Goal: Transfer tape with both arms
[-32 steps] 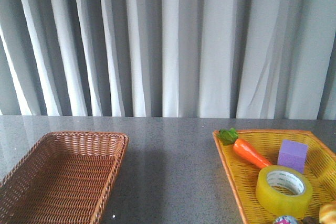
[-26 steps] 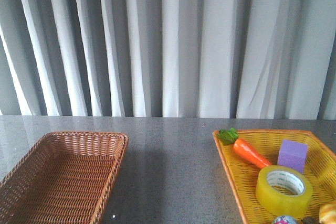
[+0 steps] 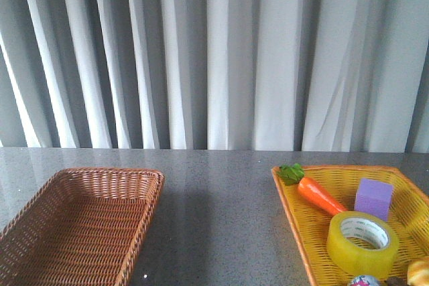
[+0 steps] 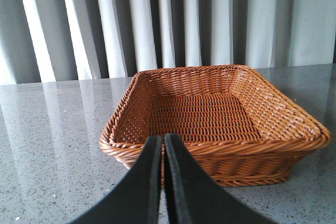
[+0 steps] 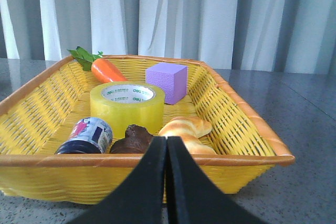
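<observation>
Nothing has shifted over the last half second from my front feed: the tape (image 3: 362,244) lies flat as before in the yellow basket (image 3: 295,216), around its middle, close in front of the purple block (image 3: 373,197) and the carrot (image 3: 320,194). So I judge the transfer hasn't begun. My right gripper (image 5: 166,145) sits low just outside that basket's near rim, fingers pressed together, pointed at the tape. My left gripper (image 4: 163,145) is likewise closed on nothing, level before the near rim of the brown basket (image 4: 294,124).
</observation>
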